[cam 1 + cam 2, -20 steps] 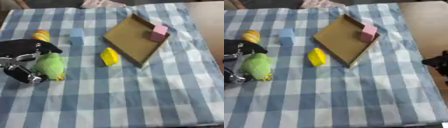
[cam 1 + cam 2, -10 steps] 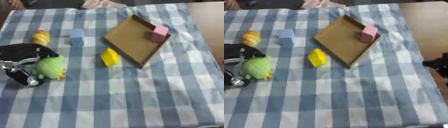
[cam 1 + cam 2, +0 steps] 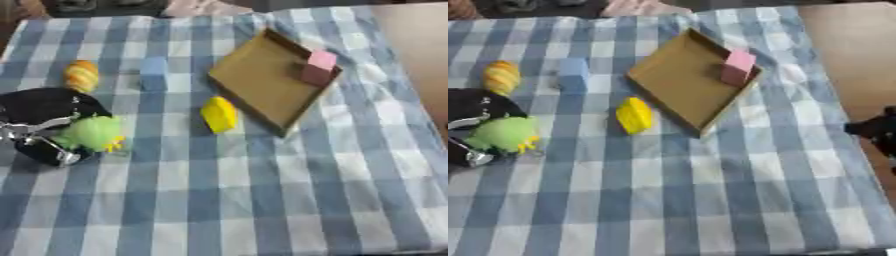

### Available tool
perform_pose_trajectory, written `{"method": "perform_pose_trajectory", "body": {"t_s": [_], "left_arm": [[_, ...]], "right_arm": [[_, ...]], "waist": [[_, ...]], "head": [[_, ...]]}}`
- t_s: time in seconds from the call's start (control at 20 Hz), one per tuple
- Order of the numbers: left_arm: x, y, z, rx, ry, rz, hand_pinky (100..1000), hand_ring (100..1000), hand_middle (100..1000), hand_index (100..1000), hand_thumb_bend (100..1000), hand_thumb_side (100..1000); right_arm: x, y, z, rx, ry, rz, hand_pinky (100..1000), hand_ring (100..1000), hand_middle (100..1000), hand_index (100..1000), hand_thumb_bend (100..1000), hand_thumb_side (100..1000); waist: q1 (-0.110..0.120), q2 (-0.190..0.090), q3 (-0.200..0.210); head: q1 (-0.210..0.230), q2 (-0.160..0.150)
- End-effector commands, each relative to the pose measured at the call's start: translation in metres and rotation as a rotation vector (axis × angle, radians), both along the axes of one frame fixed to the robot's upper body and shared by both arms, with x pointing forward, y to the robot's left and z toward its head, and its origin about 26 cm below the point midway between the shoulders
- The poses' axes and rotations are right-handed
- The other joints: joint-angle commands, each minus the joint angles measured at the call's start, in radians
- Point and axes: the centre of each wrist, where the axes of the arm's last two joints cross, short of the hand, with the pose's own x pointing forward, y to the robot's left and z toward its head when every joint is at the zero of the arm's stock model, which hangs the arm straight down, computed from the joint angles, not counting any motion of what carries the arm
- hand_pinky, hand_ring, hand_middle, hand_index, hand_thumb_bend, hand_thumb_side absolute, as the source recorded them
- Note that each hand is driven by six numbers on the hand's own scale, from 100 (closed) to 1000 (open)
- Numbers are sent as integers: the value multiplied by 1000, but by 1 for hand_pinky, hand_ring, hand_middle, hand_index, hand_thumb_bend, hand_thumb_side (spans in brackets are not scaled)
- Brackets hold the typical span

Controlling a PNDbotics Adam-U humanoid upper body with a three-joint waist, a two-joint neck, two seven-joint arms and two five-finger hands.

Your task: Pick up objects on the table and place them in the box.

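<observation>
Near the counter's left edge, our left hand [image 3: 39, 125] has its fingers curled round the green toy [image 3: 90, 133]. Our right hand [image 3: 878, 131] shows at the right edge; we cannot tell its state. Swinging toward the box [image 3: 262, 80], we could knock the yellow block [image 3: 219, 114] aside.

The left robot hand [image 3: 39, 127] is black with silver metal joints.
</observation>
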Motion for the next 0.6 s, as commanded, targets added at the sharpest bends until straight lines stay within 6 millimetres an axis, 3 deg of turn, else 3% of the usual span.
{"method": "perform_pose_trajectory", "body": {"t_s": [0.05, 0.3, 0.4, 0.6], "left_arm": [[-2, -2, 19, -43, -56, -10, 891, 843, 747, 862, 100, 257], [-4, -7, 27, -86, -72, -11, 871, 817, 730, 849, 100, 254], [-4, -11, 33, -107, -93, -29, 804, 735, 643, 814, 100, 245], [-5, -44, 66, -249, -237, -206, 787, 705, 603, 799, 100, 254]], "right_arm": [[-2, -1, 7, -17, -17, -2, 904, 803, 734, 899, 100, 528], [-2, 0, 7, -17, -14, -3, 904, 804, 735, 899, 100, 528], [-2, 0, 6, -15, -10, -2, 904, 804, 735, 899, 100, 529], [-3, -1, 5, -12, 0, 8, 903, 805, 736, 899, 100, 529]], "waist": [[-1, -15, 2], [0, -16, 1], [-2, -22, -4], [-1, -41, -12]], "head": [[2, -10], [3, -10], [3, -6], [1, 9]]}}
